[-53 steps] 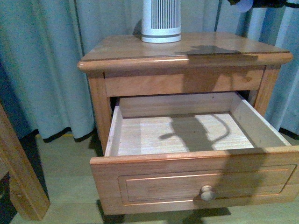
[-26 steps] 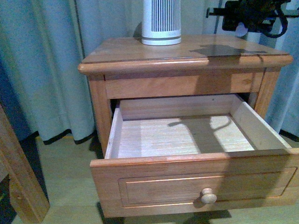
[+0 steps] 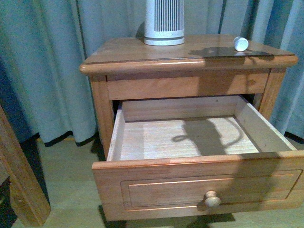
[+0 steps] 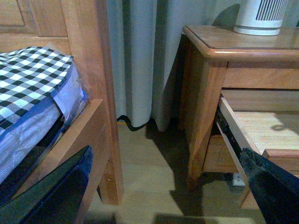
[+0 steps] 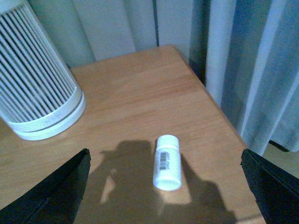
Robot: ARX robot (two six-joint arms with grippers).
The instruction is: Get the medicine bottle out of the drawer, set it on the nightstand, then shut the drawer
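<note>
Right now my front camera shows the medicine bottle (image 3: 241, 43) lying on its side on top of the nightstand (image 3: 142, 50), near the right front edge, well apart from the white ribbed device (image 3: 164, 21) at the back. The drawer (image 3: 199, 183) stands pulled out with its bare floor in view, its knob (image 3: 212, 198) facing me. Neither arm appears in this view.

From the right wrist I get what the front view lacks: the bottle (image 5: 167, 162) from above, with a barcode label on its side, lying free in the shadow between the right gripper (image 5: 163, 186)'s spread fingertips (image 5: 56, 191); they are wide apart and touch nothing.

Only the left wrist shows a checked blue bundle (image 4: 32, 88) on the bed frame, beside the curtain (image 4: 135, 60). The left gripper (image 4: 168, 186) hangs with its fingers wide and nothing between them, near the nightstand's side and the drawer's rail (image 4: 229, 135).
</note>
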